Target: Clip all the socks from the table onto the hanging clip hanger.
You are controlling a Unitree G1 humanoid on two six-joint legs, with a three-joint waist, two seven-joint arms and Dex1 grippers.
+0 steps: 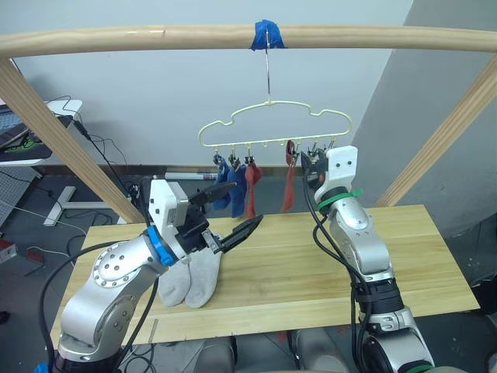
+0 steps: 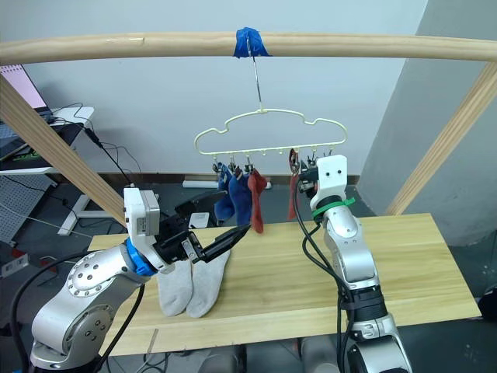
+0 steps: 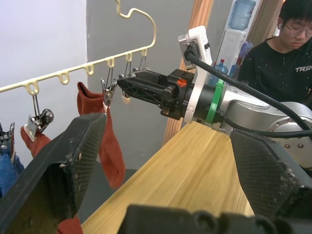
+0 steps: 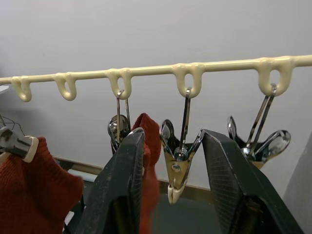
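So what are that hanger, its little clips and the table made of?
The clip hanger looks like thin wire with a smooth cream-yellow coating, possibly plastic. Its clips look like shiny bare metal, mirror-bright. The table seems to be pale wood planks, with visible grain and seams.

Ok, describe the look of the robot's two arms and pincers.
Both arms are silver metal with black cables. The left pincer has two black textured fingers, a white block and a blue ring behind it. The right pincer carries a white block, an orange mark and a green band.
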